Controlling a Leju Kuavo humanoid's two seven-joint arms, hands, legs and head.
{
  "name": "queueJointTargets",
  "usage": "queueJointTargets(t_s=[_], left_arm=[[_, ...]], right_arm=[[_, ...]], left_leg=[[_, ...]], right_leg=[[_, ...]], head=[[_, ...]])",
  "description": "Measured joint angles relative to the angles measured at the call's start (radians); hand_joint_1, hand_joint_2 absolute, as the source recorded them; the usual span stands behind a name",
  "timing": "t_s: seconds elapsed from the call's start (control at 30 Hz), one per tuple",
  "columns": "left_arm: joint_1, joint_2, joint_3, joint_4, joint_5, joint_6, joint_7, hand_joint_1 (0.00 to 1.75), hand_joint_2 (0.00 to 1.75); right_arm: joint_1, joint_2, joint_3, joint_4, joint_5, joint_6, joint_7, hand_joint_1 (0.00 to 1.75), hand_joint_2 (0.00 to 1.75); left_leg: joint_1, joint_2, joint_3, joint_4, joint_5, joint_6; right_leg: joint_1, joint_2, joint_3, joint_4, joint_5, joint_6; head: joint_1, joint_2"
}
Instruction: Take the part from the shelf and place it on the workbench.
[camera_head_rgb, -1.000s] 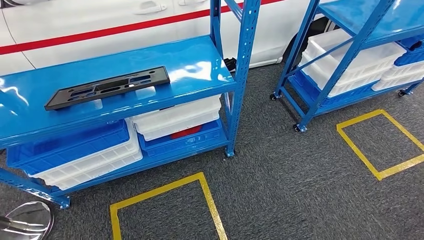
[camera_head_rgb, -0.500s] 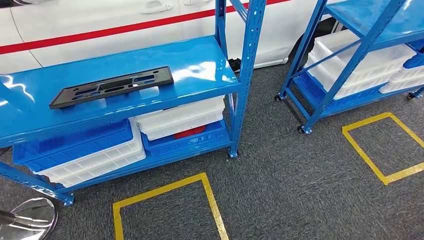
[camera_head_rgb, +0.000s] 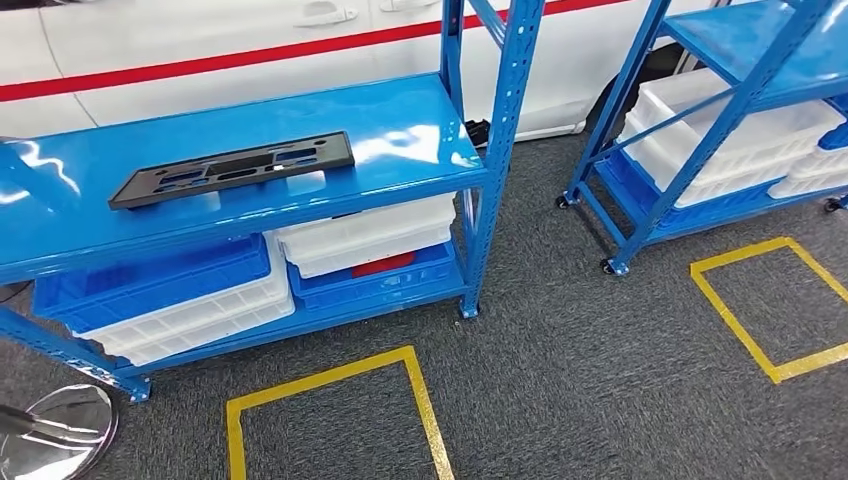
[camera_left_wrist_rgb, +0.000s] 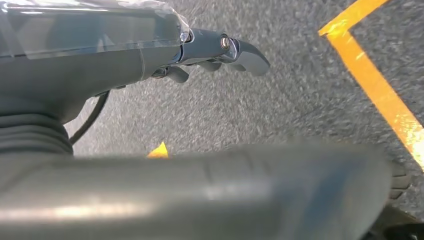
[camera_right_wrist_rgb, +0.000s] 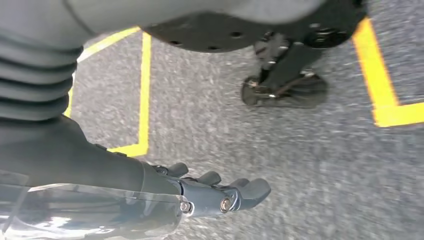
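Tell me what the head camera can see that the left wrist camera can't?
Head view alone: the black part lying flat on the blue shelf, white and blue bins beneath it, and a white car behind. Left wrist view alone: the left hand, holding nothing, hanging over the floor. Both share the grey carpet with yellow tape lines.

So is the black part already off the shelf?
No, the black part lies flat on the blue shelf, with no hand touching it.
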Motion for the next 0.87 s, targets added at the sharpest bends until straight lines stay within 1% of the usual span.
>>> queueJointTargets(t_s=[0.03, 0.07, 0.1, 0.13, 0.17, 0.2, 0.23, 0.27, 0.3, 0.33, 0.37, 0.4, 0.43, 0.47, 0.5, 0.53, 0.57, 0.6, 0.63, 0.67, 0.7, 0.73, 0.77, 0.8, 0.83, 0.87], left_arm=[[0.006, 0.002, -0.016, 0.000, 0.028, -0.005, -0.001, 0.00, 0.00], [0.013, 0.004, -0.032, 0.000, 0.057, -0.009, -0.003, 0.00, 0.00], [0.018, 0.007, -0.049, -0.001, 0.086, -0.014, -0.005, 0.00, 0.00], [0.021, 0.010, -0.065, -0.004, 0.114, -0.019, -0.007, 0.00, 0.00], [0.023, 0.013, -0.081, -0.008, 0.143, -0.024, -0.009, 0.00, 0.00], [0.022, 0.016, -0.097, -0.015, 0.170, -0.028, -0.010, 0.00, 0.00], [0.021, 0.019, -0.112, -0.024, 0.198, -0.033, -0.011, 0.00, 0.00], [0.018, 0.021, -0.128, -0.035, 0.225, -0.038, -0.012, 0.00, 0.00], [0.015, 0.023, -0.142, -0.047, 0.250, -0.043, -0.013, 0.00, 0.00], [0.010, 0.025, -0.155, -0.060, 0.274, -0.047, -0.014, 0.00, 0.00], [0.005, 0.026, -0.169, -0.074, 0.297, -0.051, -0.015, 0.00, 0.00], [-0.001, 0.028, -0.183, -0.088, 0.321, -0.055, -0.017, 0.00, 0.00], [-0.005, 0.030, -0.196, -0.101, 0.344, -0.059, -0.018, 0.00, 0.00], [-0.007, 0.033, -0.212, -0.113, 0.371, -0.064, -0.020, 0.00, 0.00], [-0.007, 0.037, -0.227, -0.122, 0.398, -0.069, -0.022, 0.00, 0.00], [-0.004, 0.041, -0.242, -0.127, 0.426, -0.074, -0.023, 0.00, 0.00], [0.001, 0.045, -0.257, -0.130, 0.453, -0.078, -0.025, 0.00, 0.00], [0.009, 0.048, -0.271, -0.131, 0.481, -0.084, -0.026, 0.00, 0.00], [0.018, 0.051, -0.285, -0.130, 0.507, -0.088, -0.027, 0.00, 0.00], [0.029, 0.052, -0.298, -0.129, 0.532, -0.093, -0.027, 0.00, 0.00], [0.043, 0.053, -0.312, -0.124, 0.557, -0.097, -0.027, 0.00, 0.00], [0.057, 0.053, -0.323, -0.118, 0.577, -0.101, -0.028, 0.00, 0.00], [0.074, 0.054, -0.333, -0.108, 0.597, -0.104, -0.028, 0.00, 0.00], [0.092, 0.055, -0.343, -0.096, 0.613, -0.107, -0.028, 0.00, 0.00], [0.112, 0.056, -0.351, -0.083, 0.627, -0.110, -0.028, 0.00, 0.00], [0.122, 0.057, -0.356, -0.075, 0.634, -0.111, -0.028, 0.00, 0.00]], right_arm=[[0.000, -0.003, 0.011, -0.007, -0.015, 0.003, 0.000, 0.00, 0.00], [0.002, -0.007, 0.021, -0.013, -0.029, 0.006, 0.000, 0.00, 0.00], [0.006, -0.010, 0.032, -0.017, -0.045, 0.010, 0.001, 0.00, 0.00], [0.012, -0.014, 0.042, -0.020, -0.059, 0.013, 0.001, 0.00, 0.00], [0.020, -0.017, 0.051, -0.020, -0.074, 0.016, 0.001, 0.00, 0.00], [0.029, -0.019, 0.061, -0.020, -0.088, 0.019, 0.001, 0.00, 0.00], [0.040, -0.022, 0.071, -0.019, -0.103, 0.023, 0.001, 0.00, 0.00], [0.052, -0.025, 0.080, -0.016, -0.117, 0.027, 0.001, 0.00, 0.00], [0.065, -0.027, 0.088, -0.012, -0.130, 0.030, 0.001, 0.00, 0.00], [0.079, -0.030, 0.096, -0.008, -0.142, 0.033, 0.002, 0.00, 0.00], [0.094, -0.034, 0.105, -0.002, -0.154, 0.034, 0.002, 0.00, 0.00], [0.108, -0.037, 0.113, 0.004, -0.166, 0.035, 0.002, 0.00, 0.00], [0.120, -0.040, 0.122, 0.010, -0.179, 0.038, 0.002, 0.00, 0.00], [0.130, -0.042, 0.132, 0.014, -0.192, 0.041, 0.003, 0.00, 0.00], [0.136, -0.044, 0.143, 0.017, -0.206, 0.045, 0.003, 0.00, 0.00], [0.139, -0.047, 0.154, 0.017, -0.221, 0.048, 0.003, 0.00, 0.00], [0.141, -0.049, 0.164, 0.016, -0.235, 0.051, 0.003, 0.00, 0.00], [0.141, -0.051, 0.174, 0.012, -0.249, 0.053, 0.003, 0.00, 0.00], [0.140, -0.053, 0.182, 0.005, -0.262, 0.055, 0.003, 0.00, 0.00], [0.137, -0.055, 0.190, -0.005, -0.274, 0.059, 0.004, 0.00, 0.00], [0.132, -0.057, 0.198, -0.018, -0.287, 0.062, 0.004, 0.00, 0.00], [0.126, -0.057, 0.205, -0.031, -0.297, 0.065, 0.004, 0.00, 0.00], [0.116, -0.058, 0.211, -0.047, -0.307, 0.068, 0.004, 0.00, 0.00], [0.104, -0.059, 0.217, -0.064, -0.315, 0.069, 0.004, 0.00, 0.00], [0.090, -0.060, 0.222, -0.082, -0.322, 0.069, 0.004, 0.00, 0.44], [0.083, -0.061, 0.225, -0.093, -0.326, 0.070, 0.004, 0.00, 0.58]], left_leg=[[0.001, -0.008, 0.000, -0.003, 0.003, 0.004], [0.004, -0.014, 0.003, -0.008, 0.007, 0.009], [0.007, -0.019, 0.005, -0.014, 0.010, 0.015], [0.010, -0.024, 0.007, -0.019, 0.014, 0.020], [0.012, -0.029, 0.007, -0.022, 0.016, 0.023], [0.012, -0.036, 0.005, -0.022, 0.017, 0.025], [0.012, -0.043, 0.004, -0.021, 0.017, 0.025], [0.012, -0.052, 0.003, -0.021, 0.017, 0.025], [0.012, -0.061, 0.004, -0.020, 0.017, 0.024], [0.013, -0.073, 0.004, -0.019, 0.017, 0.022], [0.013, -0.084, 0.004, -0.016, 0.017, 0.018], [0.012, -0.094, 0.003, -0.012, 0.015, 0.013], [0.011, -0.103, 0.000, -0.008, 0.014, 0.007], [0.010, -0.108, -0.004, -0.005, 0.013, 0.002], [0.009, -0.113, -0.007, -0.005, 0.013, -0.005], [0.010, -0.118, -0.008, -0.006, 0.014, -0.011], [0.011, -0.118, -0.009, -0.004, 0.012, -0.016], [0.011, -0.108, -0.013, 0.009, 0.002, -0.021], [0.012, -0.091, -0.026, 0.040, -0.019, -0.025], [0.012, -0.070, -0.048, 0.094, -0.052, -0.029], [0.013, -0.052, -0.080, 0.163, -0.089, -0.033], [0.014, -0.043, -0.110, 0.229, -0.120, -0.037], [0.015, -0.039, -0.130, 0.275, -0.135, -0.039], [0.016, -0.038, -0.131, 0.282, -0.130, -0.039], [0.016, -0.036, -0.111, 0.248, -0.106, -0.037], [0.016, -0.035, -0.099, 0.226, -0.092, -0.037]], right_leg=[[0.001, -0.006, 0.002, -0.002, -0.001, 0.006], [0.000, -0.006, 0.003, 0.002, -0.006, 0.011], [-0.001, -0.001, -0.002, 0.020, -0.021, 0.016], [-0.002, 0.007, -0.019, 0.060, -0.047, 0.021], [-0.005, 0.017, -0.047, 0.119, -0.081, 0.024], [-0.007, 0.023, -0.082, 0.188, -0.115, 0.027], [-0.009, 0.024, -0.113, 0.248, -0.137, 0.029], [-0.012, 0.025, -0.131, 0.281, -0.140, 0.031], [-0.014, 0.026, -0.131, 0.275, -0.122, 0.033], [-0.016, 0.030, -0.112, 0.231, -0.088, 0.033], [-0.020, 0.043, -0.079, 0.158, -0.047, 0.033], [-0.021, 0.061, -0.048, 0.091, -0.017, 0.033], [-0.021, 0.076, -0.026, 0.040, 0.002, 0.030], [-0.020, 0.087, -0.016, 0.014, 0.009, 0.027], [-0.017, 0.088, -0.015, 0.011, 0.008, 0.022], [-0.017, 0.080, -0.015, 0.009, 0.011, 0.015], [-0.018, 0.072, -0.014, 0.006, 0.013, 0.009], [-0.019, 0.062, -0.013, 0.003, 0.015, 0.001], [-0.021, 0.051, -0.013, 0.000, 0.016, -0.006], [-0.020, 0.040, -0.012, -0.002, 0.016, -0.011], [-0.018, 0.030, -0.013, -0.002, 0.016, -0.015], [-0.016, 0.021, -0.013, -0.002, 0.015, -0.016], [-0.014, 0.012, -0.013, -0.002, 0.014, -0.016], [-0.013, 0.005, -0.013, -0.001, 0.014, -0.016], [-0.013, 0.000, -0.011, -0.001, 0.013, -0.015], [-0.012, -0.002, -0.011, -0.001, 0.012, -0.014]], head=[[0.000, 0.000], [0.000, 0.000], [0.000, 0.000], [0.000, 0.000], [0.000, 0.000], [0.000, 0.000], [0.000, 0.000], [0.000, 0.000], [0.000, 0.000], [0.000, 0.000], [0.000, 0.000], [0.000, 0.000], [0.000, 0.000], [0.000, 0.000], [0.000, 0.000], [0.000, 0.000], [0.000, 0.000], [0.000, 0.000], [0.000, 0.000], [0.000, 0.000], [0.000, 0.000], [0.000, 0.000], [0.000, 0.000], [0.000, 0.000], [0.000, 0.000], [0.000, 0.000]])
